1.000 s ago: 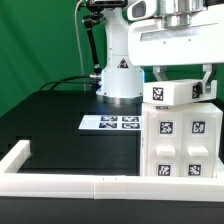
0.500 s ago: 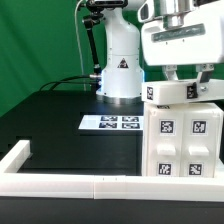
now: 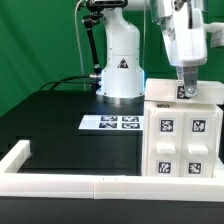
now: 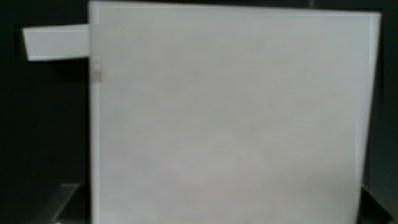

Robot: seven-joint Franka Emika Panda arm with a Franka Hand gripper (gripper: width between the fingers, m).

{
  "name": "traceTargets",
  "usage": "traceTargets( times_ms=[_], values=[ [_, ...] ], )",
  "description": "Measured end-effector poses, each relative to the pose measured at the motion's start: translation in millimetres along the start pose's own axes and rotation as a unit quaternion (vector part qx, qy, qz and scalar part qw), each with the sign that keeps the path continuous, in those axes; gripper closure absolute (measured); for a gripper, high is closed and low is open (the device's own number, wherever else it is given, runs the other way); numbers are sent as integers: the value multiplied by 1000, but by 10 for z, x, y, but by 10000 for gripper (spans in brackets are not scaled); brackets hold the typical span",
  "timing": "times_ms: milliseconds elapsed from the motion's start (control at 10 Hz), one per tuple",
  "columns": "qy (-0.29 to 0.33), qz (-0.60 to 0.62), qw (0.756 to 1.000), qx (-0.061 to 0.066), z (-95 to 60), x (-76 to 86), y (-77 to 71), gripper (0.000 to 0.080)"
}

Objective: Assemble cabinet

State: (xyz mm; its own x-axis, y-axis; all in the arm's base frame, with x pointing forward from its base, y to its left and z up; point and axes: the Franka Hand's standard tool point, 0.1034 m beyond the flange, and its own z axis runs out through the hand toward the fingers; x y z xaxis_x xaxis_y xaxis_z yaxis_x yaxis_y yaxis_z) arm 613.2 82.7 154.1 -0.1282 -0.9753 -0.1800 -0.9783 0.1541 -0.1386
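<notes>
- Cabinet: tall white box of panels w/ black-and-white tags on its front; stands upright on the tabletop at the exterior view's right, just behind the front rail.
- End effector: hangs straight down, tips at the cabinet's top edge, seen side-on; over half open, prob. gripping; wrist view shows mostly a plain white face, prob. the cabinet's.
- Handling, as a guess: rigid plastic, prob. hollow and light for its bulk; smooth faces likely slippery; too wide to span whole, so grip a thin panel edge or the top lip; unfixed parts may shift if pushed sideways.
- Surface: flat matte black tabletop; marker board lies near the cabinet, toward the exterior view's left.
- Room: bare tabletop on the exterior view's left; rails bound the front and left corner; arm base behind; green backdrop.
</notes>
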Motion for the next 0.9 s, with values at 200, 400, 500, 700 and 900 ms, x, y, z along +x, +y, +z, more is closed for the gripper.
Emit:
traceTargets(
  times_ms=[200, 400, 500, 700, 900],
  values=[
    [-4, 4, 1000, 1, -13, -20, -1, 145],
    [-14, -28, 999, 9, -171, -51, -1, 33],
    [-19, -30, 999, 11, -237, -54, 36, 6],
    [-26, -30, 999, 16, -332, -61, 92, 1],
    [-25, -45, 999, 14, -300, -63, 99, 2]
  ],
)
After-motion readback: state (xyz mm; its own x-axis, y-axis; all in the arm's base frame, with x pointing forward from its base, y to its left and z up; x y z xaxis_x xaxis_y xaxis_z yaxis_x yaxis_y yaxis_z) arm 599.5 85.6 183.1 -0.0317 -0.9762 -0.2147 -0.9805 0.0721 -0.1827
